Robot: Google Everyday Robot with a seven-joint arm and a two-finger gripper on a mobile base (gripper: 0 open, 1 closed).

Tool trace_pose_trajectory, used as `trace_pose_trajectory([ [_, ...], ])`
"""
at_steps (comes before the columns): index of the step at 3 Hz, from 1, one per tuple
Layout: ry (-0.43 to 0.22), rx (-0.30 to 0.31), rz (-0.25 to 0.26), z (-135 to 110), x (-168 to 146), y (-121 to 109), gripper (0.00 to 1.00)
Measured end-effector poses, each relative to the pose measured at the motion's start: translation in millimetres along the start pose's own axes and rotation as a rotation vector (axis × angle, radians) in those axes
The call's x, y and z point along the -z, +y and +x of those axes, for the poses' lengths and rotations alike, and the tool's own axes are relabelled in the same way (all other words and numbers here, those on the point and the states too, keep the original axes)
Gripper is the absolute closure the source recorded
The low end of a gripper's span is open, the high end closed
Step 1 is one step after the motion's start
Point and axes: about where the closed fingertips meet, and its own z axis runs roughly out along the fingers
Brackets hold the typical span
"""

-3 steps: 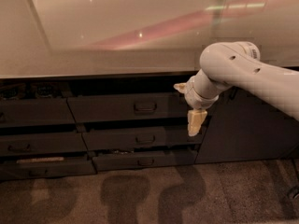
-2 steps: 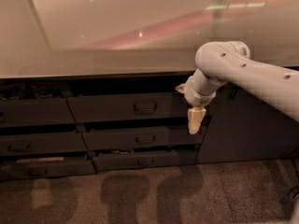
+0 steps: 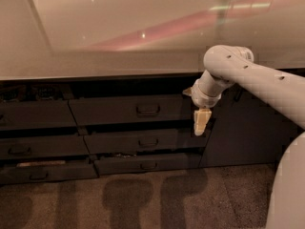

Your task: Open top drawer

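- Claw (image 3: 202, 121): hangs pointing down at centre right of the frame, just off the right end of the top drawer (image 3: 109, 111). It is open.
- Top drawer: mid-frame, directly under the counter (image 3: 119, 66), apparently not yet drawn out. Its handle (image 3: 148, 110) lies well left of the claw, so a leftward reach is probably still needed.
- Arm (image 3: 257, 80): enters from the right edge, likely to leave the handle unobstructed.
- Against the earlier frame: the claw sits almost where it was, the elbow has edged left, and the drawers are unchanged.

Gripper (image 3: 201, 122) just right of top drawer (image 3: 109, 111), below countertop (image 3: 119, 66).
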Motion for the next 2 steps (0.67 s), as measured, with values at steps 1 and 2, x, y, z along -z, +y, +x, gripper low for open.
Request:
trace_pose_trajectory([
  [1, 0.054, -0.057, -0.044, 21.0, -14.9, -3.3, 0.00],
  [2, 0.054, -0.057, -0.044, 21.0, -14.9, -3.2, 0.00],
])
